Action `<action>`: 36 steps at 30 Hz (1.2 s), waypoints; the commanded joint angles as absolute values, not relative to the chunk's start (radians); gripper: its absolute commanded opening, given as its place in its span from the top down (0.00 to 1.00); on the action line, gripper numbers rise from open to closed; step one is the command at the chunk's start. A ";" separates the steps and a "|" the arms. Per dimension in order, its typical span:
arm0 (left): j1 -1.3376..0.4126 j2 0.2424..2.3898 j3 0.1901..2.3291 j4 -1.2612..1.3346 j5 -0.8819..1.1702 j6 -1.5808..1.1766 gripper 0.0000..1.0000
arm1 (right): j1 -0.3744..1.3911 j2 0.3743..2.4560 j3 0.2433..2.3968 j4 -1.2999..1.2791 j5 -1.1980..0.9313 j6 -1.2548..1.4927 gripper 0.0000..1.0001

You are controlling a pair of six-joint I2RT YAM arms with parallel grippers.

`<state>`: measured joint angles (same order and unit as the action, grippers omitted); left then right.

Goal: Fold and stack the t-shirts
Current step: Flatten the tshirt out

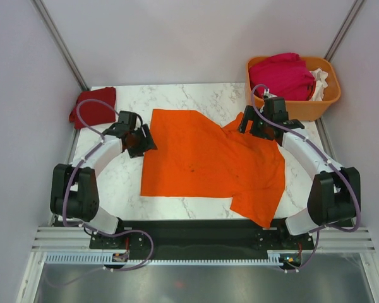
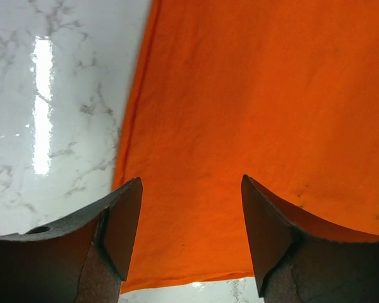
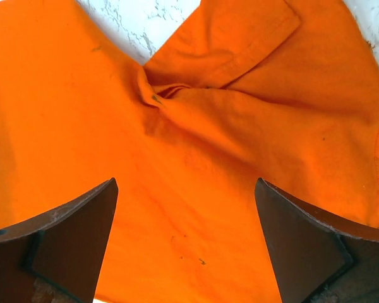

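A bright orange t-shirt (image 1: 208, 161) lies spread on the marble table, its right part rumpled and hanging toward the near edge. My left gripper (image 1: 141, 140) is open and empty over the shirt's left edge; the cloth (image 2: 252, 113) shows between its fingers. My right gripper (image 1: 256, 128) is open and empty over the shirt's far right part, above a twisted crease and a sleeve (image 3: 227, 44). A dark red t-shirt (image 1: 93, 106) lies folded at the table's far left corner. A magenta t-shirt (image 1: 284, 76) and a white one (image 1: 319, 83) lie in the basket.
The rigid orange plastic basket (image 1: 309, 107) stands at the far right, just behind my right gripper. Bare marble table (image 1: 123, 180) shows left of the shirt and along the far side. Walls close in on both sides.
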<state>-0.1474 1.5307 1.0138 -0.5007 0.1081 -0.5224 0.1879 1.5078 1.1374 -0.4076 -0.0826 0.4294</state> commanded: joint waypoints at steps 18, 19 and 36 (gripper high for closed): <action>-0.272 1.233 0.625 -0.557 -0.133 -0.792 0.28 | 0.190 1.401 1.118 -0.380 -0.150 0.390 0.02; -0.275 1.239 0.614 -0.557 -0.133 -0.792 0.28 | 0.189 1.401 1.118 -0.380 -0.153 0.390 0.02; -0.350 1.019 0.543 -0.710 -0.187 -0.920 0.98 | 0.173 1.575 1.206 -0.374 -0.074 0.396 0.02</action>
<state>-0.3454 1.1408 0.5484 -0.5804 -0.1120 -0.8551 0.1795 1.5227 1.1423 -0.3996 -0.1036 0.3962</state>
